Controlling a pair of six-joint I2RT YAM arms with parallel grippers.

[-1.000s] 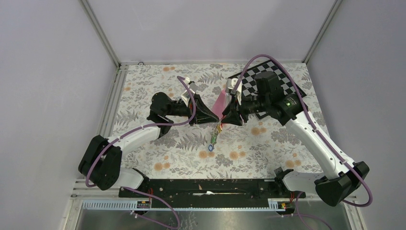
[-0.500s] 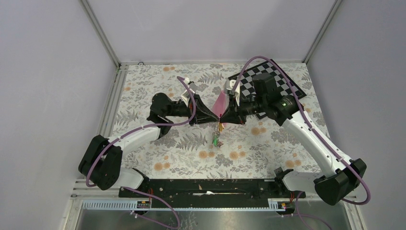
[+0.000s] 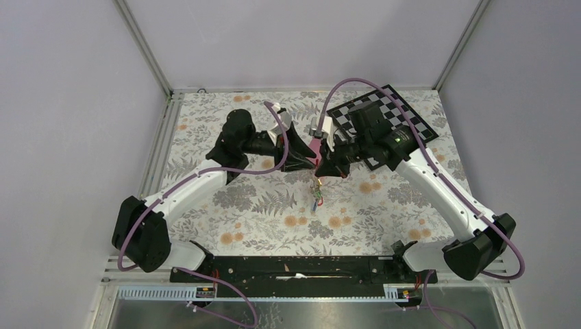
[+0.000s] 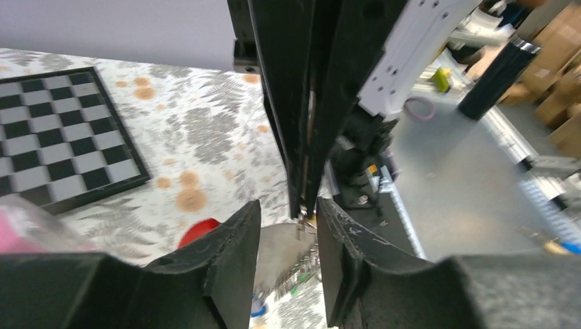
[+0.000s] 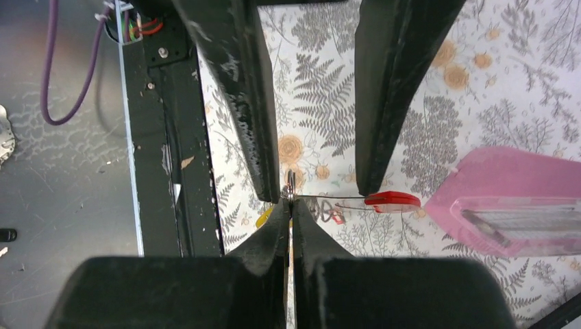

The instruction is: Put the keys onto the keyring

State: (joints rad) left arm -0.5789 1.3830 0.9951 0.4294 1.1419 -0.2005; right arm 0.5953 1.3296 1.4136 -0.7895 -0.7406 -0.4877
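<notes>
My left gripper [image 3: 308, 160] and right gripper [image 3: 322, 168] meet tip to tip above the mat's middle. In the left wrist view my left gripper [image 4: 288, 205] has the keyring's grey side [image 4: 274, 243] filling the gap between its fingers, and the red bar [image 4: 199, 229] shows at the left. My right gripper [image 5: 289, 202] is shut on a small metal ring at the keyring's edge. The red bar [image 5: 392, 201] shows edge-on there. The keys [image 3: 317, 199] dangle below both grippers and also show in the left wrist view [image 4: 305, 264].
A pink plastic case [image 3: 316, 146] stands just behind the grippers and also shows in the right wrist view [image 5: 514, 199]. A checkerboard [image 3: 384, 116] lies at the far right of the floral mat [image 3: 260, 219]. The black base rail [image 3: 294, 267] runs along the near edge.
The left gripper has moved a little farther from the bases and stayed by the right one. The hanging keys have shifted right. The left arm's elbow has swung farther back.
</notes>
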